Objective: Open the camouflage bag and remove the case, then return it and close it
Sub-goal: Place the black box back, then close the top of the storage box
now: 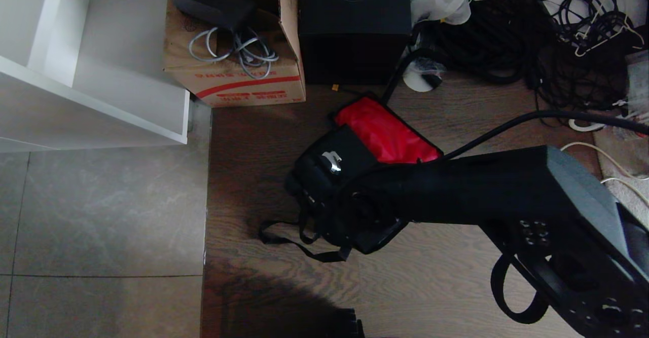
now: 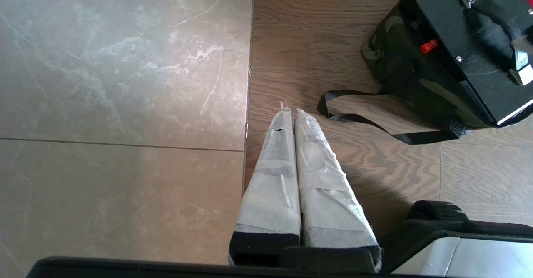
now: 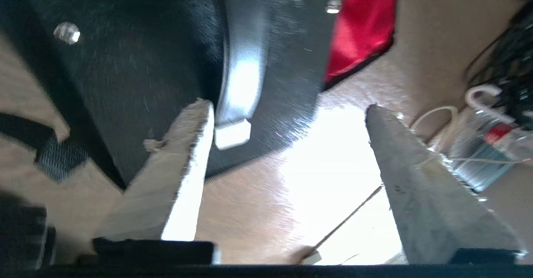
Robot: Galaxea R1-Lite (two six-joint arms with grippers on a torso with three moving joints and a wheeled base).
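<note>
A camouflage bag (image 1: 309,186) sits open on a brown wood-grain floor (image 1: 263,140), its lid (image 1: 388,133) thrown back to show a bright red lining. A flat black case (image 1: 334,163) with a small silver handle fitting rests in the mouth of the bag, just beside the red lid. From the left wrist view the case (image 2: 470,40) lies on top of the bag (image 2: 399,65), its pale edge showing along one side and a small red button on its face. A black strap (image 1: 299,239) trails from the bag across the floor toward the robot.

The right arm reaches in over the bag, hiding its near side in the head view. The right tool (image 3: 287,144) has its two tape-wrapped fingers (image 3: 183,161) spread wide with nothing between them; one fingertip is just beside the silver handle end of the case (image 3: 137,61).

The left tool (image 2: 291,115) hangs above the floor, apart from the bag, its wrapped fingers (image 2: 275,174) pressed together, empty.

Beyond the bag stand a cardboard box (image 1: 236,49) holding grey cables, a tall black box (image 1: 355,29) and a tangle of black cables (image 1: 507,44). Grey tiles (image 1: 101,211) adjoin the wood floor, away from the bag.
</note>
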